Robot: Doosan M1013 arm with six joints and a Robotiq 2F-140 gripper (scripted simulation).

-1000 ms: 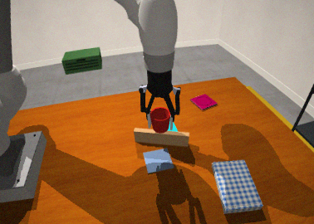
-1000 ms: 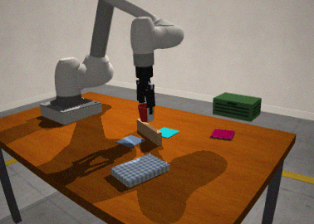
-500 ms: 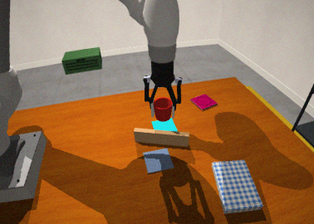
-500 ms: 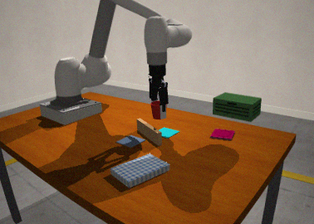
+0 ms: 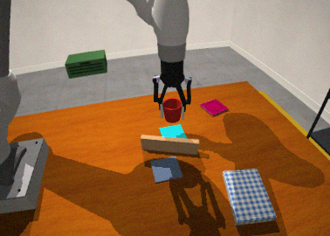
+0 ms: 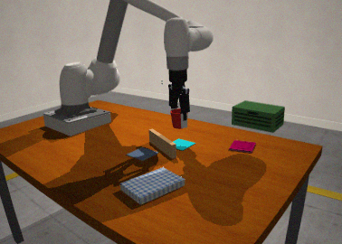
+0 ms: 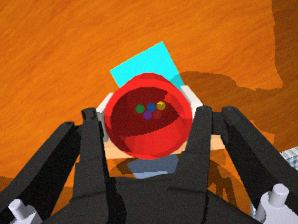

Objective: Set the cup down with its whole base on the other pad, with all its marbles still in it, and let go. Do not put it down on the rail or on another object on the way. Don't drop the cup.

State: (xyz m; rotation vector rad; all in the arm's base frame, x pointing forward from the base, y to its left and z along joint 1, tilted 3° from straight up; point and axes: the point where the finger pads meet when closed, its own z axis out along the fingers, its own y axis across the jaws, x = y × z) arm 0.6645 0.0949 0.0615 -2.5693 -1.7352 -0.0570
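My gripper (image 5: 173,110) is shut on the red cup (image 5: 173,109) and holds it upright in the air above the table. The cup also shows in the exterior view (image 6: 176,117) and in the wrist view (image 7: 147,124). Several small coloured marbles (image 7: 150,110) lie in the bottom of the cup. The cyan pad (image 5: 173,131) lies on the table just past the wooden rail (image 5: 169,145); the cup hangs over its near part, with the rail below its near edge (image 7: 143,63). The grey-blue pad (image 5: 166,169) lies on the near side of the rail.
A magenta pad (image 5: 214,107) lies to the right. A blue checked box (image 5: 249,196) sits at the front right. A green crate (image 5: 86,63) stands on the floor behind the table. The robot base (image 5: 17,176) is at the left.
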